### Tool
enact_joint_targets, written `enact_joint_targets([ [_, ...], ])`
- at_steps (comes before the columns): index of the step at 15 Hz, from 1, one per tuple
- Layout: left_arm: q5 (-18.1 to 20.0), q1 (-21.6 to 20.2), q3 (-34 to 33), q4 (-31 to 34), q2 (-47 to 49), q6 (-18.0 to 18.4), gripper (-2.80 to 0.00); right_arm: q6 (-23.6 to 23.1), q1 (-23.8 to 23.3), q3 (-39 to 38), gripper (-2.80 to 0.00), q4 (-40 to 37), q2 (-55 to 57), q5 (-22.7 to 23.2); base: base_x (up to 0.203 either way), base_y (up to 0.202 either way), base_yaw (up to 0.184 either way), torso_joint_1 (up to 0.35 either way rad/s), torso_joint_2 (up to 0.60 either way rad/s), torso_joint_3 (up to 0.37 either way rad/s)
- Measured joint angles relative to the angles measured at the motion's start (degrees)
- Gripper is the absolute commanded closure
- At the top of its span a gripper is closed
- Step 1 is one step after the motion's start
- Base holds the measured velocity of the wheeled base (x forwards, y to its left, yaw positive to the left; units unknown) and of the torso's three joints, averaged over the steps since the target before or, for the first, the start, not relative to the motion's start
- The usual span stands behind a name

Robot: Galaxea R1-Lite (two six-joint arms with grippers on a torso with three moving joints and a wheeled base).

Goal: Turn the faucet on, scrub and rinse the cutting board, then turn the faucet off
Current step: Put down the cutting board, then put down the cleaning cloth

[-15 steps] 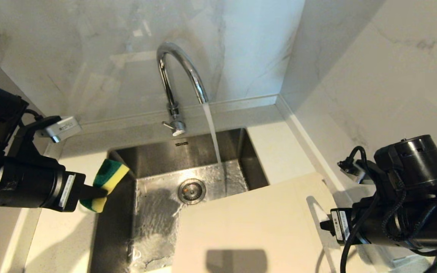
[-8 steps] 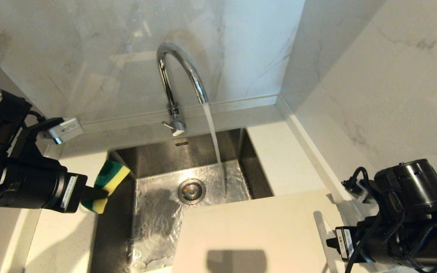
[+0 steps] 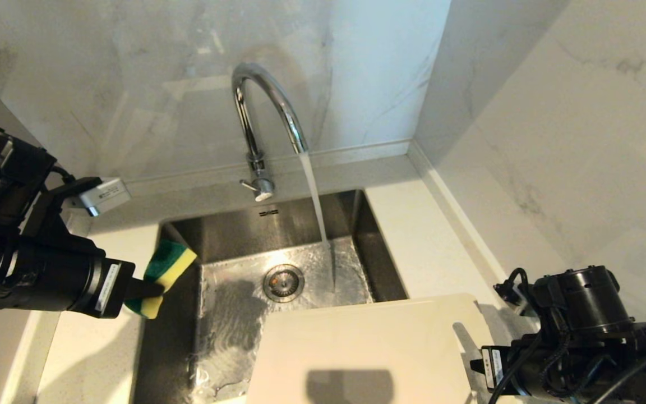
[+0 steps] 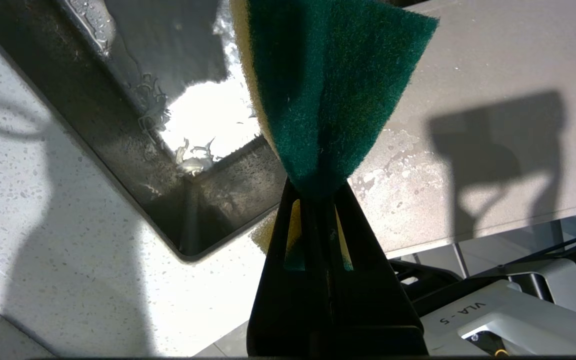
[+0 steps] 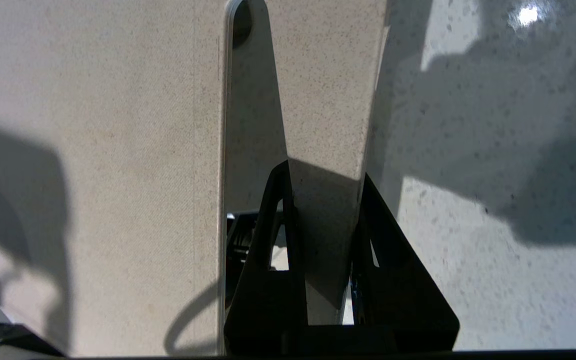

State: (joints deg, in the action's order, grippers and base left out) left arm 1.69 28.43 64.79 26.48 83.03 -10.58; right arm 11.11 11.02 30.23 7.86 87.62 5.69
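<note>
**Board gripped, sponge poised**

The cutting board point(image 3: 368, 353) was held over the sink's point(image 3: 216, 348) near right, right gripper point(image 5: 325, 200) fingers clamped across its handle strip. Left gripper point(image 4: 318, 200), pinched on the sponge point(image 3: 163, 275), was seen left of the board, faucet point(image 3: 261, 112) running.

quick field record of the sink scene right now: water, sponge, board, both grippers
faucet: on, stream falling into the sink
sponge: green and yellow, off the board
left gripper: shut on the sponge, above the sink's left rim
cutting board: over the sink's near right part, clear of the stream
right gripper: clamped on the board's strip beside the handle slot
</note>
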Motion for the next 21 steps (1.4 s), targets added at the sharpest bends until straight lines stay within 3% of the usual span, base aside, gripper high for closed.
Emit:
enact_joint_targets([
  [2,-0.04,0.19,0.02,0.01,0.32,0.02,0.00,0.07,-0.28,-0.13,0.00,2.98,2.30,0.03,0.000,0.000,0.000,0.000,0.00,0.000],
  [3,-0.05,0.37,0.11,0.00,0.54,0.04,0.00,0.07,-0.36,-0.21,-2.80,4.09,3.24,0.09,0.000,0.000,0.000,0.000,0.00,0.000],
  [15,-0.18,1.45,0.56,-1.12,1.72,-0.24,0.00,1.54,-3.63,1.77,-2.80,5.12,4.05,3.79,0.000,0.000,0.000,0.000,0.00,0.000],
  [16,-0.21,1.45,0.56,-1.13,1.61,-0.30,0.00,2.11,-3.55,2.07,0.00,4.90,3.45,4.01,0.000,0.000,0.000,0.000,0.00,0.000],
  [19,-0.22,1.45,0.44,-1.15,1.17,-0.28,0.00,3.00,-2.66,2.42,0.00,2.85,0.89,5.93,0.000,0.000,0.000,0.000,0.00,0.000],
  [21,-0.21,1.45,0.05,-1.09,0.51,-0.16,0.00,5.04,-0.53,4.02,0.00,-2.11,-2.72,9.54,0.000,0.000,0.000,0.000,0.00,0.000],
])
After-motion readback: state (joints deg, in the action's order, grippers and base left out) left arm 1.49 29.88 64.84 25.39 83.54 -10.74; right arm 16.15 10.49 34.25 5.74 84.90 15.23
